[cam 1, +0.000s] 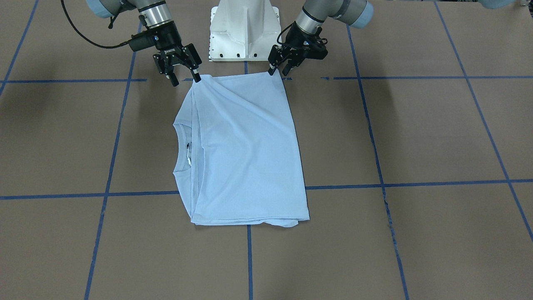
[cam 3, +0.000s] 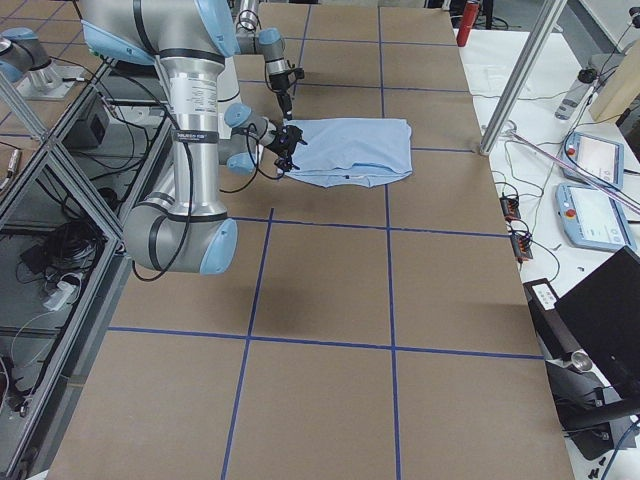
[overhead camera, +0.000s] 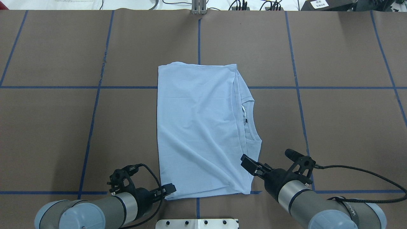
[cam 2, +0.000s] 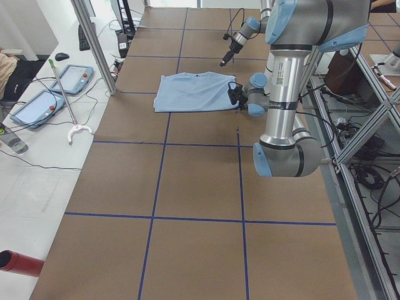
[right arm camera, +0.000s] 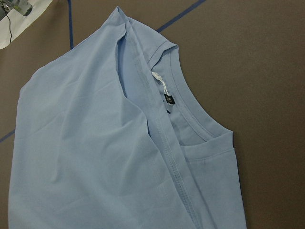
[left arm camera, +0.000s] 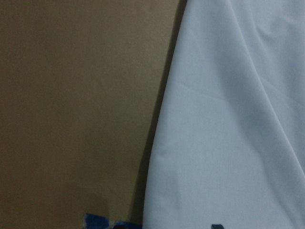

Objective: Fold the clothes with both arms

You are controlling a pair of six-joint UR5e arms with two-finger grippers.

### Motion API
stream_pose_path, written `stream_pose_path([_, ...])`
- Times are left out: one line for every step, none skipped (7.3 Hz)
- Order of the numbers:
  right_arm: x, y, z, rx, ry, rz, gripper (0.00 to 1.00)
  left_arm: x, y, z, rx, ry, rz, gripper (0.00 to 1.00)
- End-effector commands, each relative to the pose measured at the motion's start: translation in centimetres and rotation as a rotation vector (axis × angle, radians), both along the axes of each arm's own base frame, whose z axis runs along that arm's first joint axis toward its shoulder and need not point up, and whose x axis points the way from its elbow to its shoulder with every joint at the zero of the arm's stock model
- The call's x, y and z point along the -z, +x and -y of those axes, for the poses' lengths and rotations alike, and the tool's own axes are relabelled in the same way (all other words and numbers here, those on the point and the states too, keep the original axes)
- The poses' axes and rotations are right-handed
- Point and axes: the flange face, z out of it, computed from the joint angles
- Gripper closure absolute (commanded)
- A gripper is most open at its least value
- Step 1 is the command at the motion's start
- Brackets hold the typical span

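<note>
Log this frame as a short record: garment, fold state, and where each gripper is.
garment: light blue T-shirt, lying on the brown table
fold state: folded over into a rough rectangle
exposed: collar and dark neck label, on the robot's right side
left gripper: at the shirt's robot-side corner, jaws look apart
right gripper: at the other robot-side corner, jaws apart

On the table (cam 1: 416, 133), the T-shirt (cam 1: 245, 158) lies before the base (cam 1: 245, 29), collar (cam 1: 181, 150) to the robot's right; the left gripper (cam 1: 280, 71) and right gripper (cam 1: 185, 80) are at its two base-side corners.
</note>
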Motion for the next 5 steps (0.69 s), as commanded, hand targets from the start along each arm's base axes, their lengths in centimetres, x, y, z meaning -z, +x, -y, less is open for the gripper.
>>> stream_pose_path([0.01, 0.0, 0.0, 0.0, 0.0, 0.001, 0.0, 0.05, 0.35, -0.22, -0.002, -0.005, 0.009, 0.33])
stream_pose_path([0.01, 0.0, 0.0, 0.0, 0.0, 0.001, 0.0, -0.04, 0.4, -0.22, -0.002, -0.005, 0.012, 0.33])
stream_pose_path([-0.2, -0.11, 0.0, 0.0, 0.0, -0.004, 0.0, 0.05, 0.42, -0.22, -0.003, -0.004, 0.011, 0.33])
stream_pose_path([-0.27, -0.15, 0.0, 0.0, 0.0, -0.005, 0.0, -0.02, 0.49, -0.3, -0.004, -0.004, 0.012, 0.33])
stream_pose_path([-0.27, -0.15, 0.0, 0.0, 0.0, -0.005, 0.0, -0.02, 0.49, -0.3, -0.004, -0.004, 0.012, 0.33])
